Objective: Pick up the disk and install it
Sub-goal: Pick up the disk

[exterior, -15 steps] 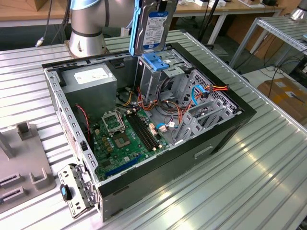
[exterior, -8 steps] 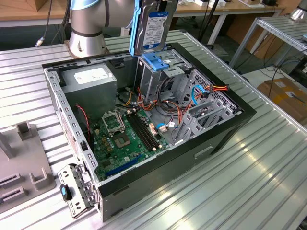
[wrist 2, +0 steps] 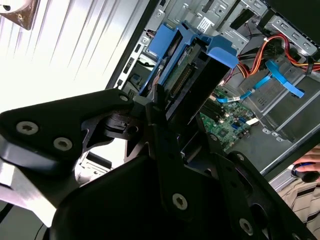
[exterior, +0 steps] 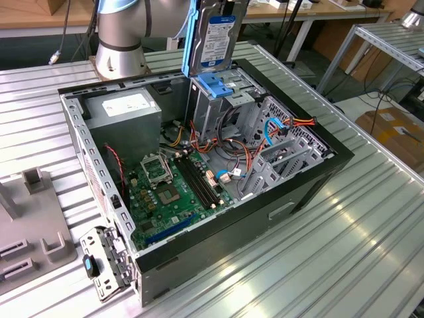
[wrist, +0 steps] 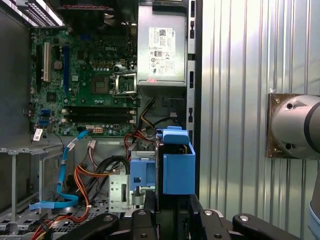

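Overhead, the disk [exterior: 217,36] hangs upright above an open computer case [exterior: 311,179] on a ribbed metal table [exterior: 331,265]. Its long axis stands vertical, its white-and-blue label faces the exterior camera, and blue rails frame its edges. In the second wrist view the gripper [wrist 2: 181,114] is seen pinching the drive across its flat faces from the upper end, black fingers [wrist 2: 159,107] pressed to either side, so the disk reaches straight down and away from the claw.

Directly under it stands the grey drive cage [exterior: 218,109], with a blue latch [exterior: 215,85] at its top. The drive's lower edge sits just above that latch (whether the two touch cannot be told).

Room around the cage is tight. The power supply [exterior: 126,109] lies toward the exterior view's left, while red, orange and blue cables [exterior: 291,126] loop among metal brackets toward the exterior view's right. The green motherboard [exterior: 169,192] lies flat on the case floor, lower than the cage. Above the case, the air around the drive looks open.
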